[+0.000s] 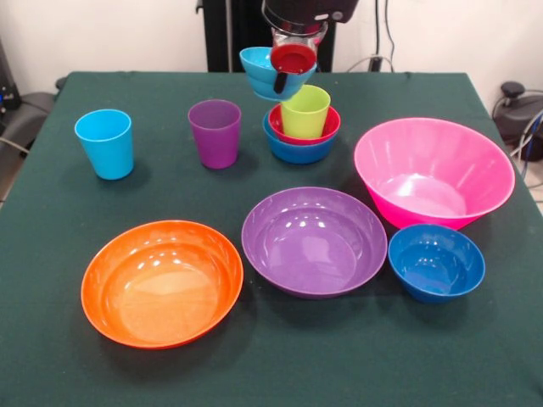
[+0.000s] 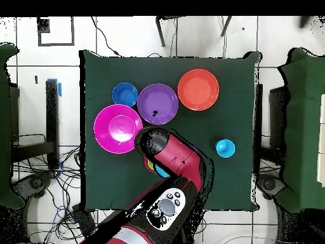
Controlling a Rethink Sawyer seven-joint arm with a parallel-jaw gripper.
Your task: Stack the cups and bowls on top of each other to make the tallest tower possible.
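Observation:
My gripper (image 1: 280, 78) is shut on the rim of the small cyan bowl (image 1: 260, 69) and holds it tilted in the air, just above and left of the tower. The tower stands at the table's far middle: a blue bowl (image 1: 297, 149), a red bowl (image 1: 329, 127) in it, and the lime green cup (image 1: 305, 112) upright on top. The purple cup (image 1: 215, 133) stands left of the tower, and the light blue cup (image 1: 104, 142) further left. In the overhead view my arm (image 2: 166, 149) hides the tower and the purple cup.
The big pink bowl (image 1: 433, 174) sits right of the tower, close to it. The wide purple bowl (image 1: 314, 240), the orange bowl (image 1: 161, 282) and the dark blue bowl (image 1: 436, 262) lie in the near half. The overhead view shows the pink bowl (image 2: 117, 128) next to my arm.

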